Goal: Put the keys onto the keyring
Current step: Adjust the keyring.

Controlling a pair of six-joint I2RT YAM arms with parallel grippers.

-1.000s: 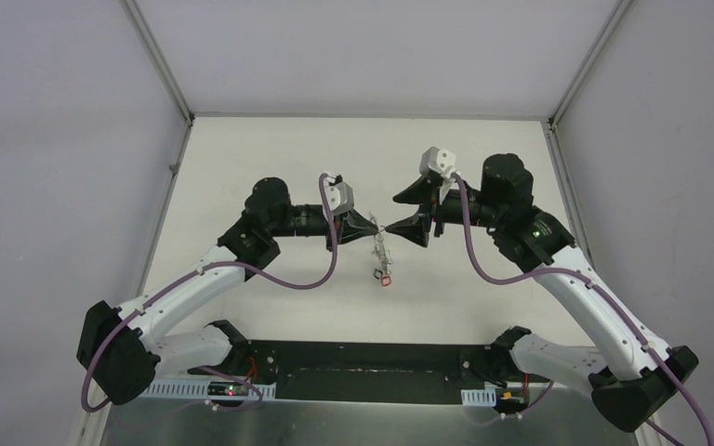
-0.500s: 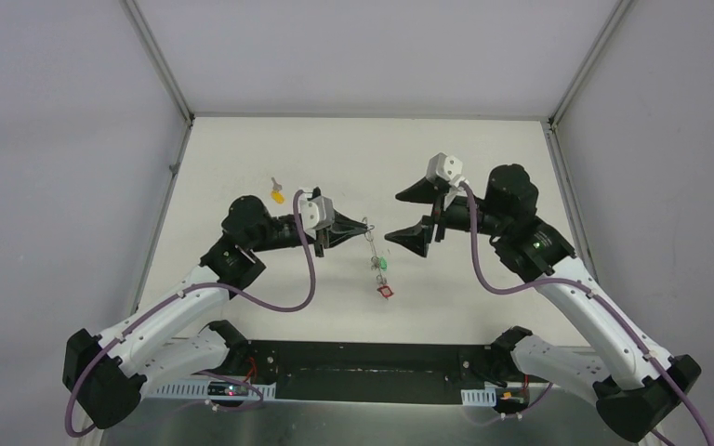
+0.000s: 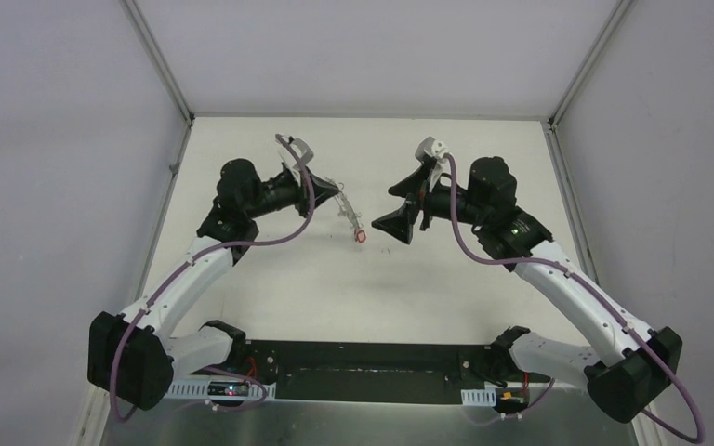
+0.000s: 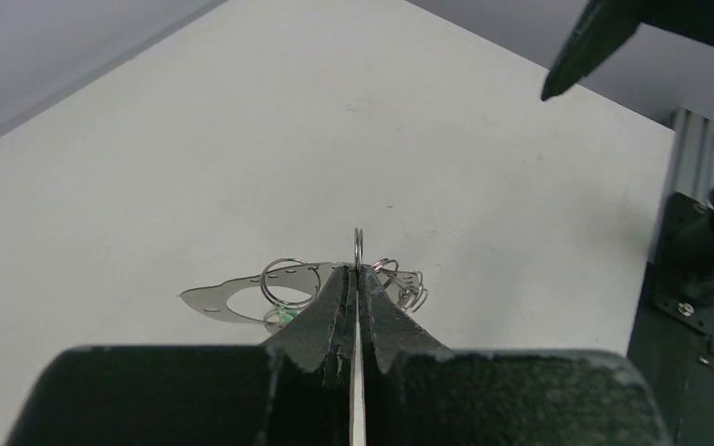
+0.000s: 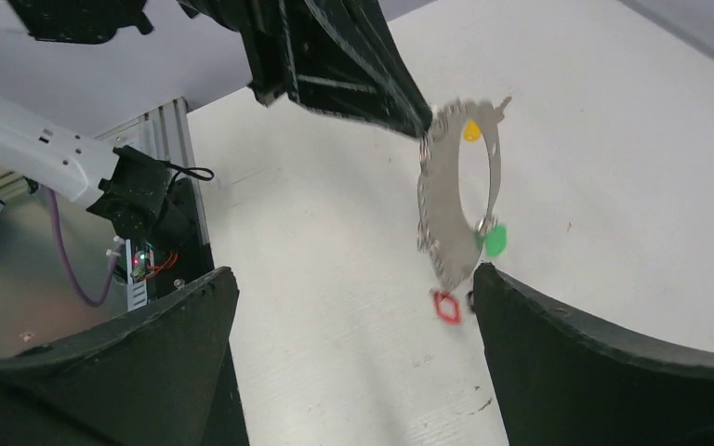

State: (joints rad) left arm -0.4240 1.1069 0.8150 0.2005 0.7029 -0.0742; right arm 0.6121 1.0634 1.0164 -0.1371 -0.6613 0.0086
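Hanging above the bench [image 3: 279, 288] in the top view, the keyring [image 3: 346, 210] dangles from the left claw [image 3: 337, 194], with a red tag [image 3: 361, 237] at its low end. The right claw [image 3: 384, 210] faces it from just beside, fingers spread wide and touching nothing. From the left wrist, that claw's fingers are pressed together on a wire ring of the keyring, whose flat silvery loop lies sideways beyond them. From the right wrist, the loop hangs ahead of the parted fingers, a green tag [image 5: 495, 242] at its lower edge and a yellow tag [image 5: 471, 130] showing through its opening.
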